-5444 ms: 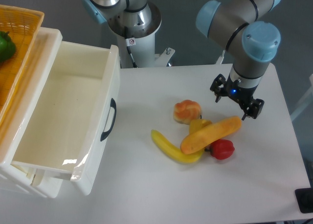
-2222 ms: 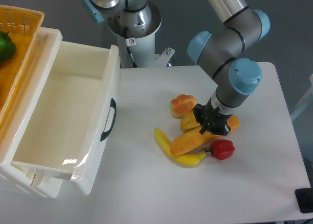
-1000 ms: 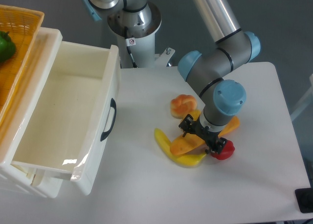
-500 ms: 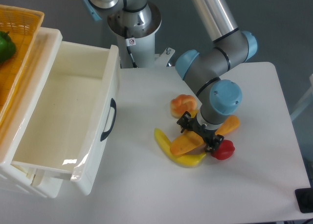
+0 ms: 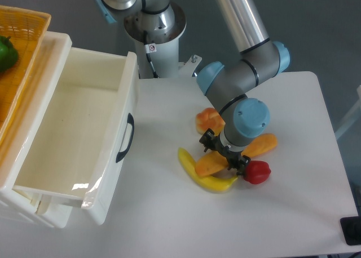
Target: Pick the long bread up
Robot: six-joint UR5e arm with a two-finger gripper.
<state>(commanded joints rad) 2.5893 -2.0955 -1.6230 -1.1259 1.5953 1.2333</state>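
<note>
A white drawer unit point(image 5: 107, 173) with a dark handle stands open at the table's point(image 5: 169, 224) left side, with an orange basket point(image 5: 22, 27) behind it. The arm reaches down into a small heap of toy food, where the gripper point(image 5: 224, 154) sits low over the middle of the long bread point(image 5: 256, 145), which lies slantwise across the banana point(image 5: 194, 170), beside the round bun point(image 5: 206, 120) and touching the red pepper point(image 5: 256, 172). This looks like the grasping step; the jaws are open, not yet closed on the loaf. Next comes a firm closure, then a straight lift clear of the banana. A small label on the robot base point(image 5: 149, 48) is unreadable.
</note>
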